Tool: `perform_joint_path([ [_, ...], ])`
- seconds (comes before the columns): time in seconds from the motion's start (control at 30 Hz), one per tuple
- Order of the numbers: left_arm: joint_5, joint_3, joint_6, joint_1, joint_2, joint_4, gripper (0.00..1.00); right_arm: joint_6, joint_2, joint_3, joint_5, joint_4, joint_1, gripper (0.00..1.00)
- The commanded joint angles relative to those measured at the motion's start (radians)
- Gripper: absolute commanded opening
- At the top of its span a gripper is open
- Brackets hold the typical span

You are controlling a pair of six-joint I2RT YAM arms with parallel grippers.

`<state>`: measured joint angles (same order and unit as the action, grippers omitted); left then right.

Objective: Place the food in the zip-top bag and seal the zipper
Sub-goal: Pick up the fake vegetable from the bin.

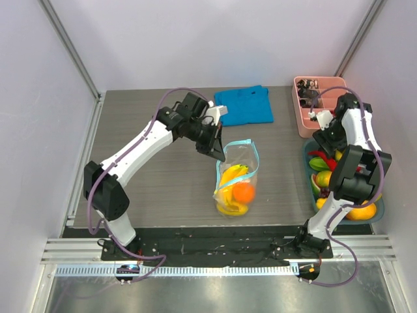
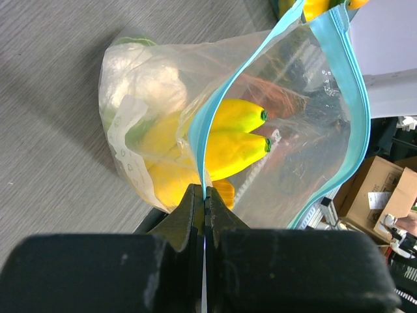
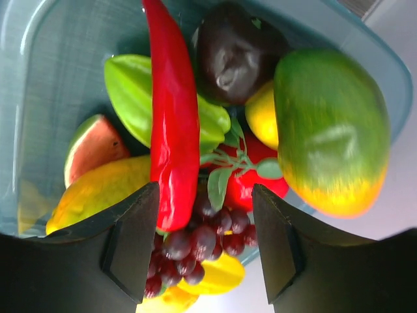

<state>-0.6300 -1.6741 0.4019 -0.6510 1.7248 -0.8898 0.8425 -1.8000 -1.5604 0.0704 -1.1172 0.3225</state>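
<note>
Clear plastic: one bag (image 1: 236, 177) mid-table, upright and gaping; inside it two bananas (image 2: 238, 134), one orange (image 1: 243, 192), one cauliflower (image 2: 143, 78) blurred behind the film; left gripper (image 2: 204, 195) pinched tight on the blue zipper (image 2: 215, 124); off right, one teal tray (image 3: 52, 52) heaped with fruit; right gripper (image 3: 205, 241) hangs over it, jaws apart, gripping nothing, straddling the tip of one red chilli (image 3: 172, 117) and one grape bunch (image 3: 195, 244), contact unclear; farther back, one blue cloth (image 1: 244, 104) and one pink tray (image 1: 305, 127), its bits too small to name.

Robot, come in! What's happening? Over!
Left gripper shut on light-blue zipper strip of clear zip-top bag. Right gripper open over long red chilli, teal tray. Bag unsealed.
</note>
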Motion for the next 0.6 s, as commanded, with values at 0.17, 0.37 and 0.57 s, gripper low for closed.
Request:
perform_joint_path([
  [0.17, -0.010, -0.056, -0.028, 0.007, 0.021, -0.015, 0.00, 0.017, -0.004, 0.025, -0.036, -0.004, -0.002, 0.62],
  [0.37, -0.010, -0.059, -0.026, 0.007, 0.019, -0.017, 0.00, 0.020, 0.005, 0.091, -0.038, -0.003, -0.008, 0.60],
  [0.57, -0.011, -0.055, -0.025, 0.007, 0.016, -0.017, 0.00, 0.021, 0.011, 0.094, -0.032, -0.004, -0.008, 0.42],
])
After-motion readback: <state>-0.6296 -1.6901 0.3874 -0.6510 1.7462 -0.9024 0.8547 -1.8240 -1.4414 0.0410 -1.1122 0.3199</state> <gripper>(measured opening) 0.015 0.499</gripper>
